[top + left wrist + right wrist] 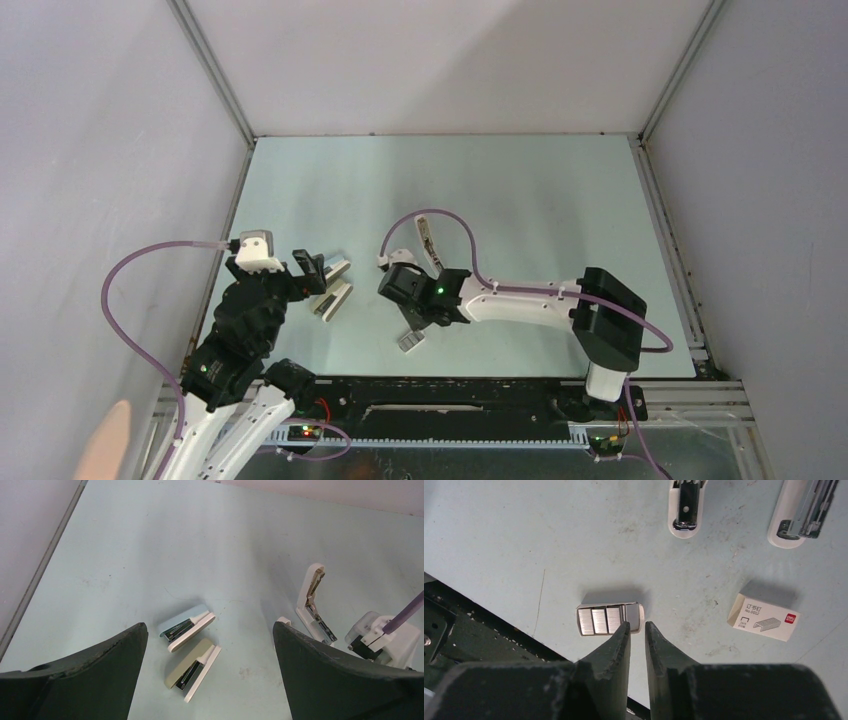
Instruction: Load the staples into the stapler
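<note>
Staples (598, 620): grey strips, centre of the tabletop (520, 190) by the near edge; stapler (313, 621) lies hinged open farther in. Right hand (636, 625) at the staples' edge, fingers almost pressed together, cannot tell whether pinching; left hand (310, 268) spread wide at left.

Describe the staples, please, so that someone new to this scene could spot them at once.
Look at the table's near edge, at the tips of the right gripper. There lie the staples: grey metal strips in a shallow white tray. Unlike the closed white box with a red mark beside them, their bare metal shows.
</note>
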Controlling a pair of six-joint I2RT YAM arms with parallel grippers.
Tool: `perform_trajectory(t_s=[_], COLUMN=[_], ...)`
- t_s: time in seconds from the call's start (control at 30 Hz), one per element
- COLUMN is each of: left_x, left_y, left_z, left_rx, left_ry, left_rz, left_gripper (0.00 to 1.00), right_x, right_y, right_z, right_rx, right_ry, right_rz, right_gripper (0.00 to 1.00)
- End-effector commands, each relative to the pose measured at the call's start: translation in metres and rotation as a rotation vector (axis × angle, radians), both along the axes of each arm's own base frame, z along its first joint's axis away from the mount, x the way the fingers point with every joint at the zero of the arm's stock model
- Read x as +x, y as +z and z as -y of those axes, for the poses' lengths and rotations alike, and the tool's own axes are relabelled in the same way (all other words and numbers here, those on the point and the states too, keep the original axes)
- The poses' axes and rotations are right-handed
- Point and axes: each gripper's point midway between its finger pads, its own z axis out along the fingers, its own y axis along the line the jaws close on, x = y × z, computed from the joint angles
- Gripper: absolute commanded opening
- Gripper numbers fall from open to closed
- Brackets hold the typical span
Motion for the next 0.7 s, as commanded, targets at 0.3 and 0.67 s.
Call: perform_trajectory(t_s=[0.3, 0.67], left_x=[0.004, 0.004], left_y=[0.004, 0.004], left_z=[0.001, 0.001], left_rx=[-0.001, 0.0], left_ry=[-0.002, -0.003], left_rz=[0.017, 0.016], left_gripper=[0.98, 0.98], right_x=[-0.022, -0.032], right_y=[-0.028, -0.042], right_z=[-0.025, -0.026], right_rx=[0.024, -0.002], right_ry=[0.084, 0.085], right_rz=[-0.105, -0.129], right_gripper=[0.31, 0.38])
